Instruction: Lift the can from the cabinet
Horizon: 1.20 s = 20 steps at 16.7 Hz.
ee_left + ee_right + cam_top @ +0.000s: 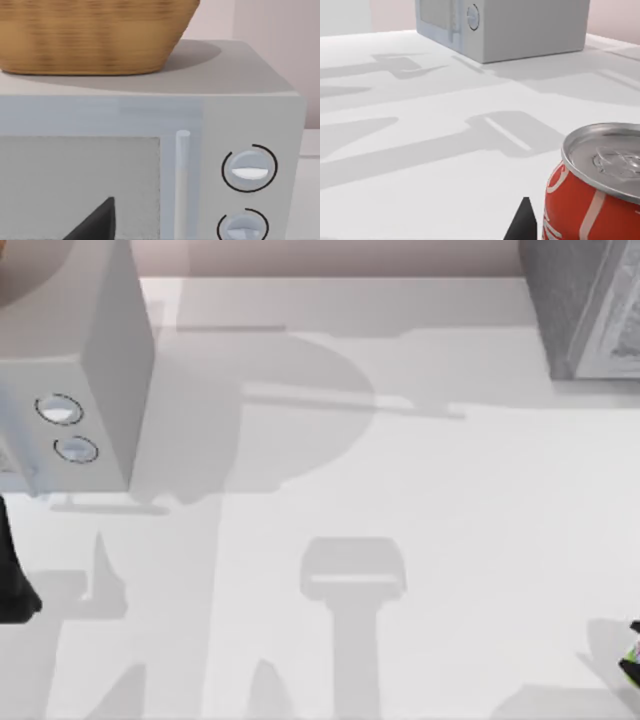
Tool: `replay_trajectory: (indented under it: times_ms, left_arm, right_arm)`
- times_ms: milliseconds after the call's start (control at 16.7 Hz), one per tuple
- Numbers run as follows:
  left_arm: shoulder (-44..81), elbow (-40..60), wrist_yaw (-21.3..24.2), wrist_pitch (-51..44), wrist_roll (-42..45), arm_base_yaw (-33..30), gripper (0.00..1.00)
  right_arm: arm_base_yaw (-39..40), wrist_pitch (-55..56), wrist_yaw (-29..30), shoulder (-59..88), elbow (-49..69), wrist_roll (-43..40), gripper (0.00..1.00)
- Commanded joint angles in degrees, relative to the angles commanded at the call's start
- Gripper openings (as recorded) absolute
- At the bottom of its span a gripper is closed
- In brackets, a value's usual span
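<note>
The can [600, 190], red and white with a silver top, stands upright and very close in the right wrist view. One dark fingertip [522, 225] of my right gripper shows just beside it, and I cannot tell whether it touches. In the top view my right gripper [632, 655] sits at the table's right edge near the front, with a speck of green on it. The grey cabinet [580, 300] stands at the back right. My left arm [12, 575] is at the far left edge, in front of the microwave.
A white microwave [100, 340] with two round knobs [249, 168] stands at the back left, with a wicker basket [90, 35] on top of it. The microwave [520, 25] also shows far off in the right wrist view. The white table [400, 490] spreads between the two boxes.
</note>
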Motion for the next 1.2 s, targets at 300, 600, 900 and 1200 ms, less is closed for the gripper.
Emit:
replay_trajectory:
  times_ms: [300, 600, 900, 1200]
  left_arm:
    - [0.0, 0.0, 0.0, 0.0, 0.0, 0.0, 1.0]
    - [0.0, 0.0, 0.0, 0.0, 0.0, 0.0, 1.0]
    - [0.0, 0.0, 0.0, 0.0, 0.0, 0.0, 1.0]
    - [0.0, 0.0, 0.0, 0.0, 0.0, 0.0, 1.0]
  right_arm:
    - [0.6, -9.0, -8.3, 3.2, 11.8, -1.6, 0.0]
    - [0.8, -11.3, -10.4, 3.9, 14.6, -1.9, 0.0]
    - [0.8, -11.3, -10.4, 3.9, 14.6, -1.9, 0.3]
    - [0.8, -11.3, -10.4, 3.9, 14.6, -1.9, 0.68]
